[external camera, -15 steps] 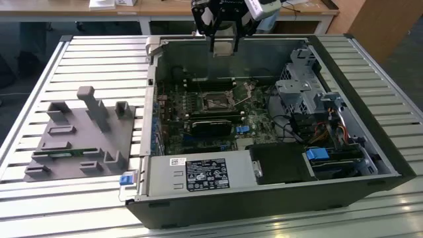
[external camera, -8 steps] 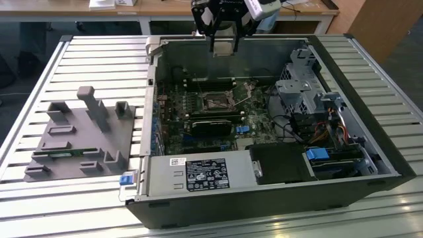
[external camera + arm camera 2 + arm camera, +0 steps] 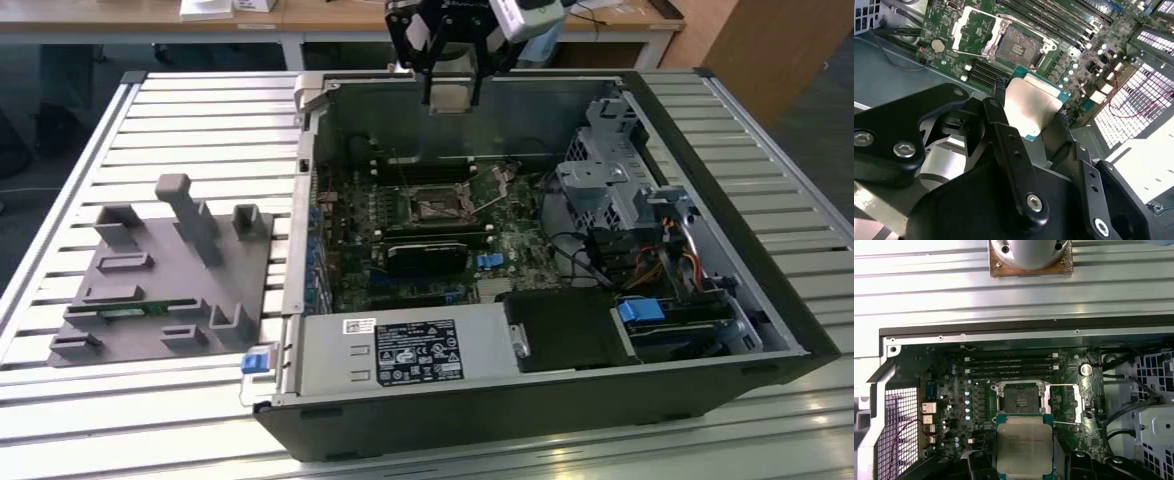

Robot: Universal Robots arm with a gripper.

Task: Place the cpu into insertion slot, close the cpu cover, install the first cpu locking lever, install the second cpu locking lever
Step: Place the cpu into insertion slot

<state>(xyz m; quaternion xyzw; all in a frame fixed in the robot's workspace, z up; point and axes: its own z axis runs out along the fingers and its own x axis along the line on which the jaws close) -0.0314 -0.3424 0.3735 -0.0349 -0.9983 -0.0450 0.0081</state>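
My gripper (image 3: 450,98) hangs over the inside of the open computer case (image 3: 747,300), shut on the cpu. The cpu (image 3: 1031,107) is a square chip with a dull silver top and a green rim, clamped by its edges between the two black fingers (image 3: 999,90); it is also in the first wrist view (image 3: 1021,445). Below and apart from it, the insertion slot (image 3: 1021,399) lies bare with its dark centre showing on the green board (image 3: 434,208) (image 3: 1016,47). The cpu cover (image 3: 1069,402) is swung open and lies beside the slot (image 3: 971,32).
Long black memory slots (image 3: 1011,364) run beside the socket. A label-bearing power supply (image 3: 400,352) and a metal drive cage (image 3: 614,190) with cables fill the case's front and the exterior view's right. A grey fixture block (image 3: 160,280) sits on the slatted table.
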